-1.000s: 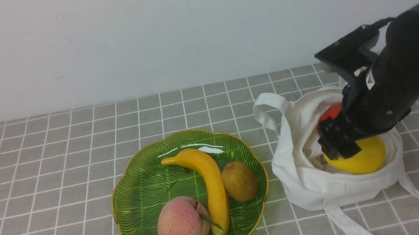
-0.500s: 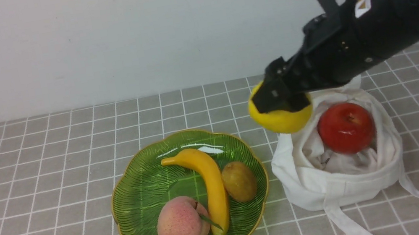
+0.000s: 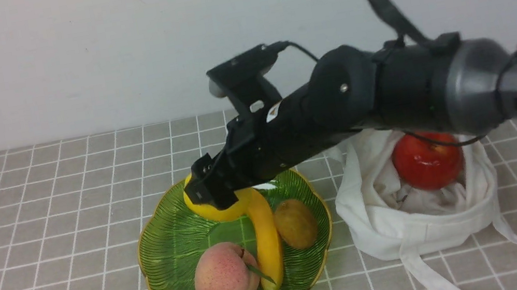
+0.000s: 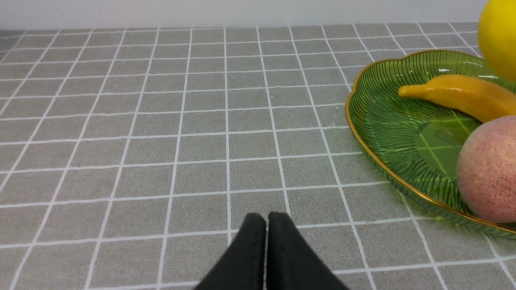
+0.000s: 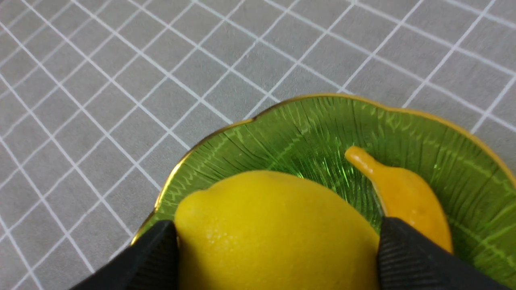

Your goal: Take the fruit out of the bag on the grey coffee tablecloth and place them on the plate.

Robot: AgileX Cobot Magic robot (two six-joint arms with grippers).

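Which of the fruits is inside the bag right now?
The red apple, sitting in the white bag. The lemon is held by the right tool over the plate; the banana, peach and kiwi lie on the plate.

Translucent green glass plate (image 3: 170, 244) with fine ribs and a gold rim: glossy, catching white highlights. Bright-yellow oval lemon (image 5: 274, 229): smooth, faintly pitted, satin sheen. Round red apple (image 3: 427, 161): high gloss. Rumpled white cloth bag (image 3: 410, 237): soft, matt. Grey-brown gridded tablecloth (image 3: 62, 198): flat, matt weave. Black pads (image 5: 407, 257) of the right tool (image 5: 278, 245): matt, finely ridged.
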